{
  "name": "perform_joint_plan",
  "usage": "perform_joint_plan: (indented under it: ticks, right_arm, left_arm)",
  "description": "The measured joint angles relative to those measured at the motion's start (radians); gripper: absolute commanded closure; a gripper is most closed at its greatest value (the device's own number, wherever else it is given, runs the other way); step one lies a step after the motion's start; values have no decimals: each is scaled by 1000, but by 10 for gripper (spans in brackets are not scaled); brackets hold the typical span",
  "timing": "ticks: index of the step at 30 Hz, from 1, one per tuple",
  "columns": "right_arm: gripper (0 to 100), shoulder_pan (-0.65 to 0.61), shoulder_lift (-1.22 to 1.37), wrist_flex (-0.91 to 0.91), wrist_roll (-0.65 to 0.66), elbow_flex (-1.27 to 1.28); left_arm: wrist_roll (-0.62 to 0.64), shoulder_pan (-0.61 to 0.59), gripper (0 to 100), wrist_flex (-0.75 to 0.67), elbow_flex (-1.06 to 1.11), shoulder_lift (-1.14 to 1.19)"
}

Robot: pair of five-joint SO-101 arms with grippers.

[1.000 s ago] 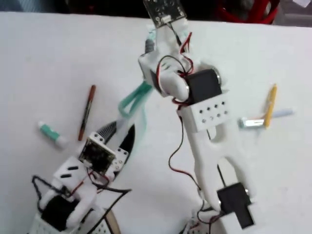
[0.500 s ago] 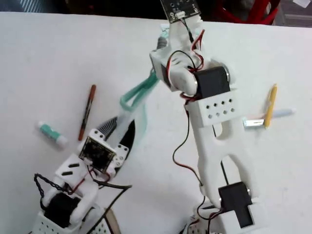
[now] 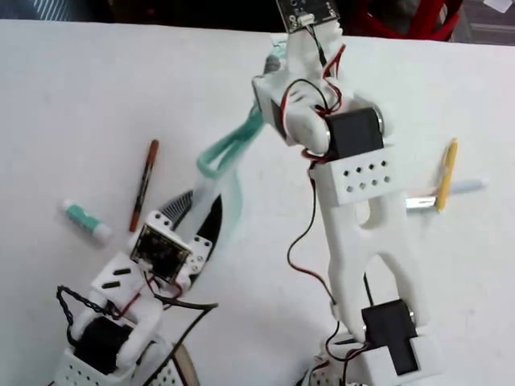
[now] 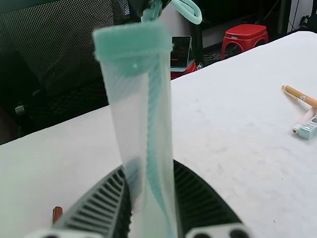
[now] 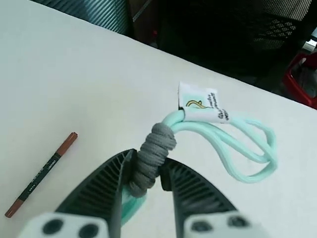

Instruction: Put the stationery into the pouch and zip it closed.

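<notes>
Moved: right gripper (image 5: 147, 157) w/ grey knot (image 5: 159, 139) went toward far table (image 3: 80, 96) edge, pouch (image 4: 141, 124) pulled longer.
Grip: right pinches grey knot; left gripper (image 4: 148, 171) pinches pouch's other end.
Count: 1 pouch, 2 pens (brown pen (image 3: 143, 185), yellow pen (image 3: 446, 174)), 1 teal tube (image 3: 87, 221), 1 pale marker (image 3: 420, 202).
Room: far-left table open.

White plastic arms (image 3: 354, 241); black servos (image 3: 354, 133); red and black cables (image 3: 299, 256); dark circuit boards (image 3: 161, 249); hands (image 5: 147, 157) with ribbed black fingers (image 5: 99, 186)

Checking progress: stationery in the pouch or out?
Out. The brown pen, yellow pen and green-white tube lie on the table, apart from the pouch.
</notes>
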Motion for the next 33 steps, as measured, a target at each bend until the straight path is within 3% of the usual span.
perform_joint_plan:
  ticks: [4, 10, 16, 21, 26, 33]
  right_arm:
    - [981, 5, 26, -107, 0, 48]
    - [981, 261, 137, -218, -2, 81]
    - [978, 269, 126, -186, -2, 78]
    - [916, 183, -21, 23, 29, 77]
    - [785, 37, -198, 269, 259, 77]
    - [771, -175, -417, 488, 388, 80]
  left_arm:
    - [0, -3, 976, 0, 0, 0]
    - [0, 0, 976, 14, 31, 2]
    - [0, -2, 976, 14, 31, 2]
    - [-2, -2, 976, 14, 31, 2]
    - [-2, -2, 976, 14, 31, 2]
    - [-2, -5, 976, 14, 31, 2]
